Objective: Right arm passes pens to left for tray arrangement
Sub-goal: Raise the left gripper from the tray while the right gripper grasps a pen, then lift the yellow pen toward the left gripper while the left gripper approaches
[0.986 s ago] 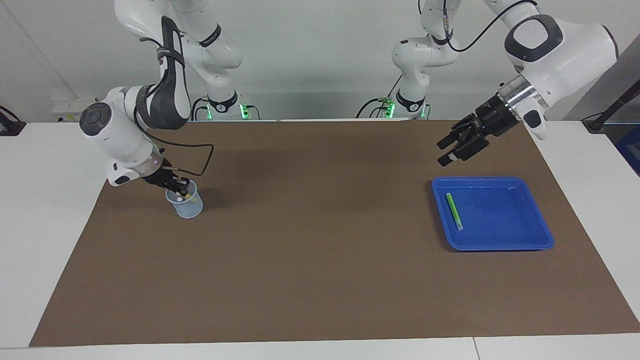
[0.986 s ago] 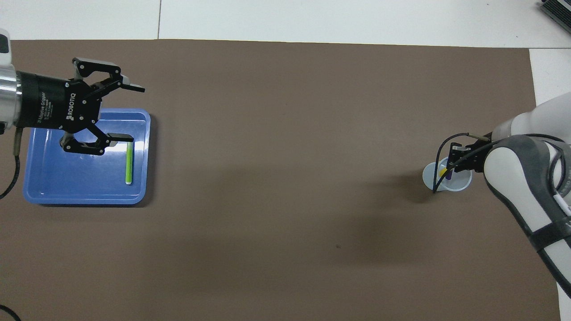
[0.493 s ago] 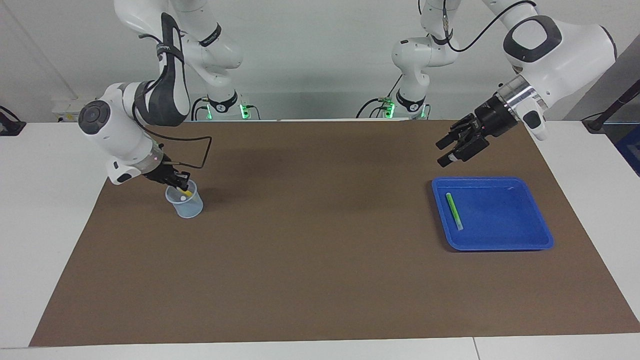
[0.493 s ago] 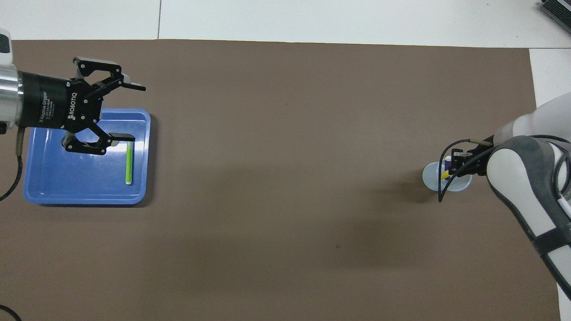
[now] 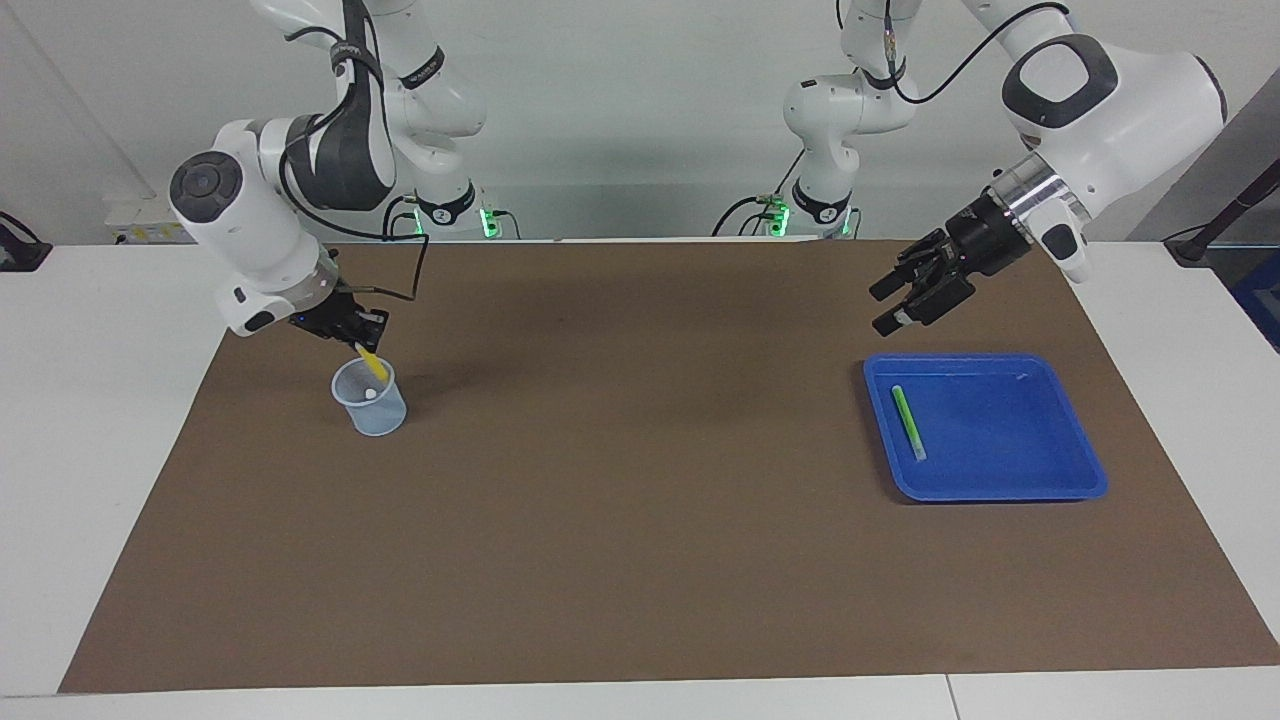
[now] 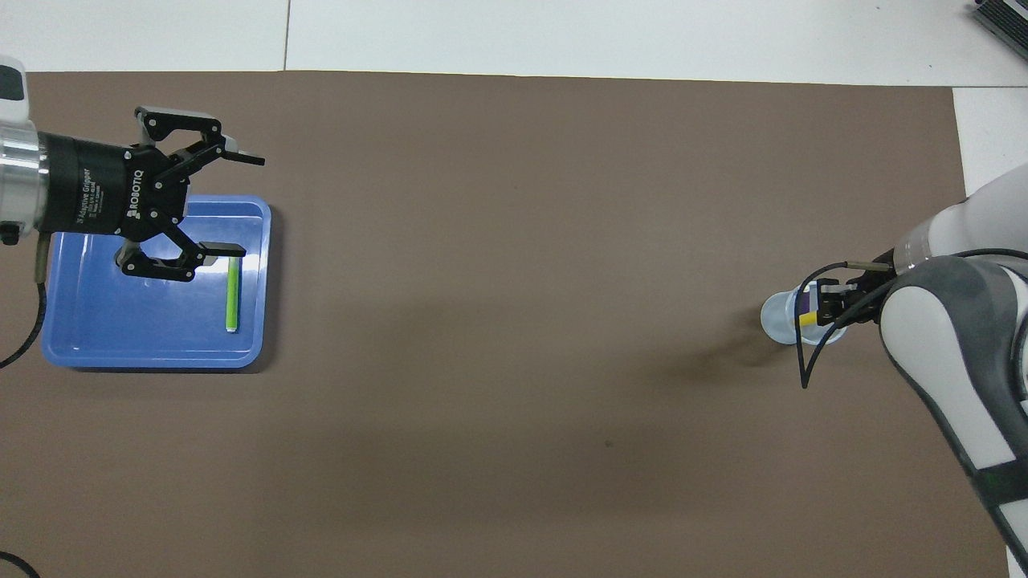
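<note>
Right gripper: clamped on the yellow pen, centre left of the facing view, over the cup; the pen's lower end dips inside the rim.
Purple pen: standing in the cup, mid-right of the overhead view.
Left gripper: fingers spread, holding nothing, in the air over the mat at the facing view's upper right.
Tray: on the mat, centre right of the facing view.
Green pen: lying flat in the tray.
</note>
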